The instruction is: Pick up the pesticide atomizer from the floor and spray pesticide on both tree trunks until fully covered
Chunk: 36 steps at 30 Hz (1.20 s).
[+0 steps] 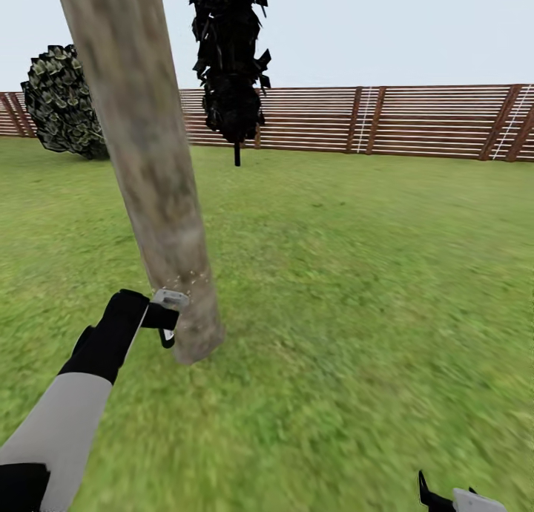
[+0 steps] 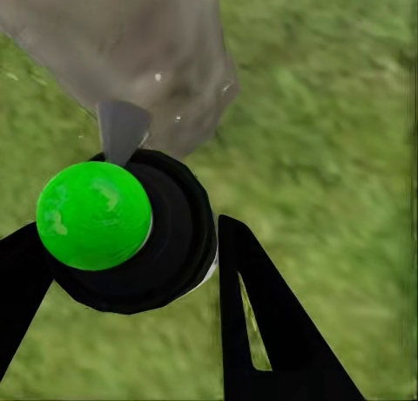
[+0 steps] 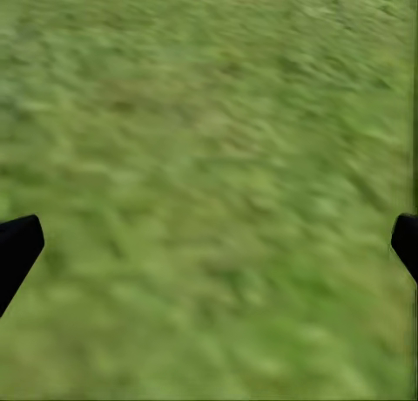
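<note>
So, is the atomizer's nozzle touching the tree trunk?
Cannot tell. In the left wrist view the atomizer nozzle overlaps the tree trunk; no view shows a gap or contact plainly.

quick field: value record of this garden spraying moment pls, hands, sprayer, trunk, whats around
left hand: shut on the atomizer, nozzle at the tree trunk base
spray: small specks at the lower trunk
right hand: open, over grass, holding nothing
trunk: thick, mottled grey-beige, leaning in head view
background: slat fence, round bush, thin black tree
</note>
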Tool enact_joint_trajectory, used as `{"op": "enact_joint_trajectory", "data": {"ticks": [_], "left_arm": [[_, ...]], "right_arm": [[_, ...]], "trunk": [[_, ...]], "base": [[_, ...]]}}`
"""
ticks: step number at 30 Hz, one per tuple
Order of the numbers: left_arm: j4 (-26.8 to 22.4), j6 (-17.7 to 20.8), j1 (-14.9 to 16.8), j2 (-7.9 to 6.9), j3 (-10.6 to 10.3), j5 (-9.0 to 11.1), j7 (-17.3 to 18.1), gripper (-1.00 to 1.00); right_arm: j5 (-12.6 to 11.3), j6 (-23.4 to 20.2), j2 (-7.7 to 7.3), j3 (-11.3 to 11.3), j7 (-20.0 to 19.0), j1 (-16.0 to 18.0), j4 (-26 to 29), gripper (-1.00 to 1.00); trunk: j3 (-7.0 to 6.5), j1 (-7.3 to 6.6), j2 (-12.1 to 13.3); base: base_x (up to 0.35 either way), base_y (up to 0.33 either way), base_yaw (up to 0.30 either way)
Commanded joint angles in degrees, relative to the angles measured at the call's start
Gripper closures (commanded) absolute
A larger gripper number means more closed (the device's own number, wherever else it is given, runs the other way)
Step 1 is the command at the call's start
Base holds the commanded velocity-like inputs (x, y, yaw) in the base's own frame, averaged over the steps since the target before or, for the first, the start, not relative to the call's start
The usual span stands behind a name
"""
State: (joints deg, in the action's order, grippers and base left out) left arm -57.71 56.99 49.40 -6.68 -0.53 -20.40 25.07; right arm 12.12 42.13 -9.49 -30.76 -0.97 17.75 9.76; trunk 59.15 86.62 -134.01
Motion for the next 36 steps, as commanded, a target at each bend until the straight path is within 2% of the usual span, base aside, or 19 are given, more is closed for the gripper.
{"op": "enact_joint_trajectory", "data": {"ticks": [1, 3, 6, 16, 18, 22, 29, 36], "left_arm": [[0.08, -0.01, 0.00, -0.09, 0.96, 0.20, 0.04, 1.00], [0.19, -0.10, -0.06, -0.27, 2.74, 0.19, 0.06, 1.00], [0.22, -0.12, -0.09, -0.33, 3.29, 0.19, 0.07, 1.00], [0.23, -0.13, -0.19, -0.45, 3.49, 0.13, -0.02, 1.00], [0.29, -0.22, -1.48, -0.52, 3.44, 0.16, -3.31, 1.00], [0.31, -0.29, -2.42, -0.46, 3.43, 0.26, -4.57, 1.00], [0.32, -0.23, -2.78, -0.35, 3.43, 0.30, -4.68, 1.00], [0.32, -0.21, -3.71, -0.42, 3.57, 0.35, -4.77, 1.00]], "right_arm": [[0.00, 0.00, 0.00, 0.00, 0.00, 0.00, 0.00, -1.00], [0.01, 0.05, 0.00, 0.00, 0.01, 0.00, 0.00, -1.00], [-0.01, 0.02, 0.00, 0.00, 0.01, 0.00, 0.00, -1.00], [-0.03, 0.03, 0.00, 0.00, 0.01, 0.00, 0.00, -1.00], [0.01, 0.01, 0.00, 0.00, 0.01, 0.00, 0.00, -1.00], [0.01, 0.00, 0.00, 0.00, -0.01, 0.00, 0.00, -1.00], [0.01, 0.03, 0.00, 0.00, -0.03, 0.00, 0.00, -1.00], [0.01, 0.04, 0.00, 0.00, -0.04, 0.00, 0.00, -1.00]], "trunk": [[0.00, 0.00, 0.00], [0.00, 0.00, 0.00], [0.00, 0.00, 0.00], [0.00, 0.00, 0.00], [0.00, 0.00, 0.00], [0.00, 0.00, 0.00], [0.00, 0.00, 0.00], [0.00, 0.00, 0.00]], "base": [[0.139, -0.277, 0.000], [0.140, -0.277, 0.009], [0.140, -0.277, 0.138], [0.048, -0.277, 0.271], [0.090, -0.277, 0.278], [0.126, -0.277, 0.209], [0.139, -0.277, 0.029], [0.096, -0.277, 0.252]]}}
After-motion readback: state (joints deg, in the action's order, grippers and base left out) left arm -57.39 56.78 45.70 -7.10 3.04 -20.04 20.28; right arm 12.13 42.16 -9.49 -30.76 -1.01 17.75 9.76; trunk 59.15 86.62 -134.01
